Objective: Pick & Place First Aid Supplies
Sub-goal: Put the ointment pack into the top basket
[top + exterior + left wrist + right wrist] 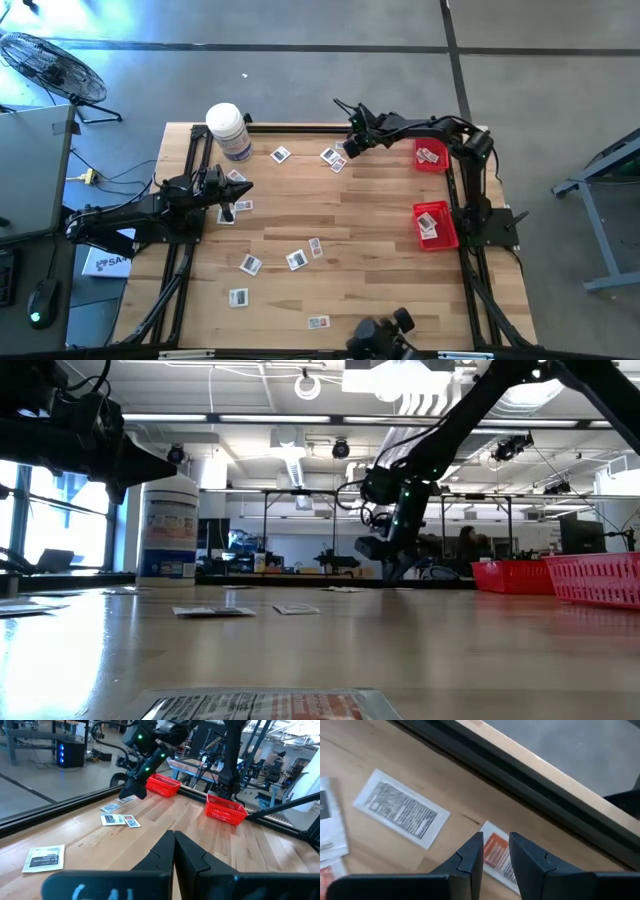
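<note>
My right gripper (495, 851) hovered, jaws slightly apart and empty, over an orange-printed packet (496, 854) near the tabletop (380, 240) edge, while my left gripper (174, 851) waited, jaws together.

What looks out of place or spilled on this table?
Nothing is damaged. The white packets lie scattered at odd angles over the wood, few yet in the red baskets. The white jar stands upright.

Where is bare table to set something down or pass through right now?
Freest: the wood between the scattered packets and the near red basket, plus the near-right corner. Crowded: the far edge around the jar, the left gripper and the right gripper over packets.
</note>
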Available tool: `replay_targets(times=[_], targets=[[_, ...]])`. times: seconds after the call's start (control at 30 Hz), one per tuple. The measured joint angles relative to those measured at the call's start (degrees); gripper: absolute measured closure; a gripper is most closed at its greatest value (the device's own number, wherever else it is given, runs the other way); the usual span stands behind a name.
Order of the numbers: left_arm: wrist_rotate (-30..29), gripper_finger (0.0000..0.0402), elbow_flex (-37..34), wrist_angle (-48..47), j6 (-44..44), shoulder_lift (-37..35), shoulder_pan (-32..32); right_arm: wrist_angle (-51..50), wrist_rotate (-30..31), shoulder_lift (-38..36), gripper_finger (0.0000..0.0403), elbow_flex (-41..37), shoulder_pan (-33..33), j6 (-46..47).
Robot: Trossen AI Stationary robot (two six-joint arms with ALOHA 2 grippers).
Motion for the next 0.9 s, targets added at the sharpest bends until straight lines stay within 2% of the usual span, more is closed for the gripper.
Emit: replay_targets(times=[0.27,0.47,0.9], targets=[[0.0,0.0401,0.0,0.0,0.0,0.0,0.0,-3.0,-1.1,0.8,0.0316,-0.3,0.7,1.1],[0.0,0.0401,0.0,0.0,0.0,0.0,0.0,-8.9,-0.6,0.6,0.0316,-0.3,4.6,1.0],[0.0,0.0401,0.0,0.0,0.0,0.0,0.0,-18.9,-2.1,0.6,0.0316,-0.3,24.6,4.8]])
